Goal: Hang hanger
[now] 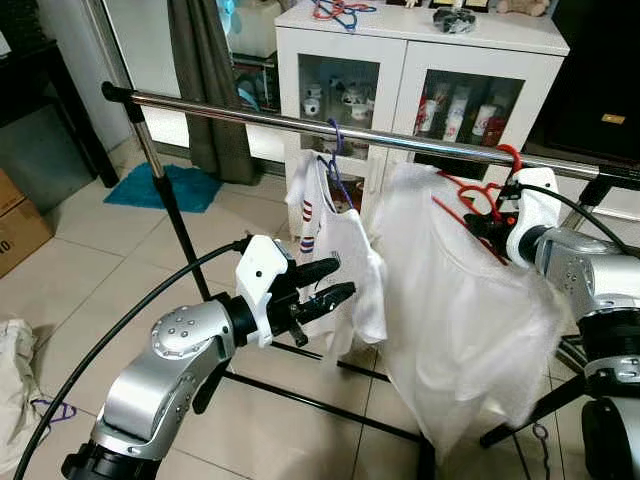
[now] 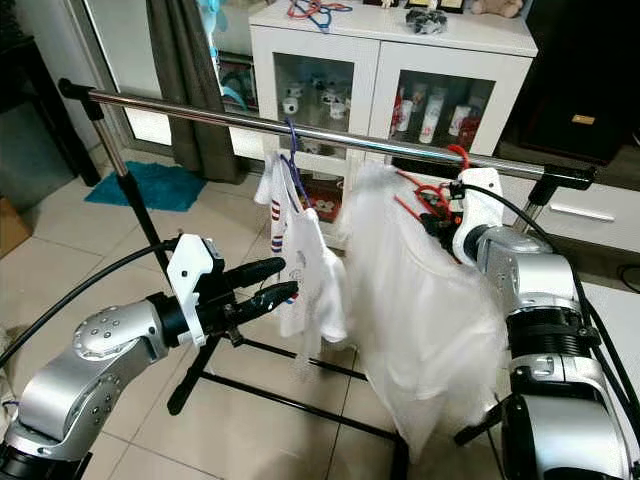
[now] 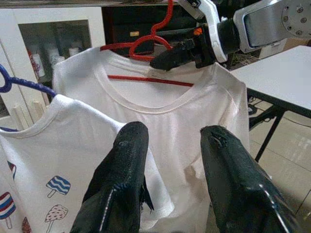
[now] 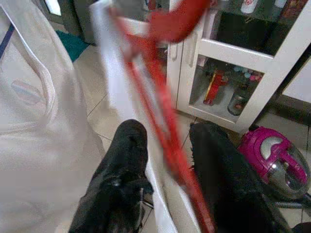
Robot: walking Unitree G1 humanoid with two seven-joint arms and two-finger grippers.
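Rail crosses the frame's upper half, carrying two white shirts. Right tool, at right centre, grips the red hanger inside the larger shirt, whose neck opening shows the hanger's lower bar. Left tool hovers spread wide, empty, at centre.

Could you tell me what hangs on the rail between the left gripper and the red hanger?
A small white printed shirt on a blue hanger, as the left eye view shows, between the left gripper and the red hanger.
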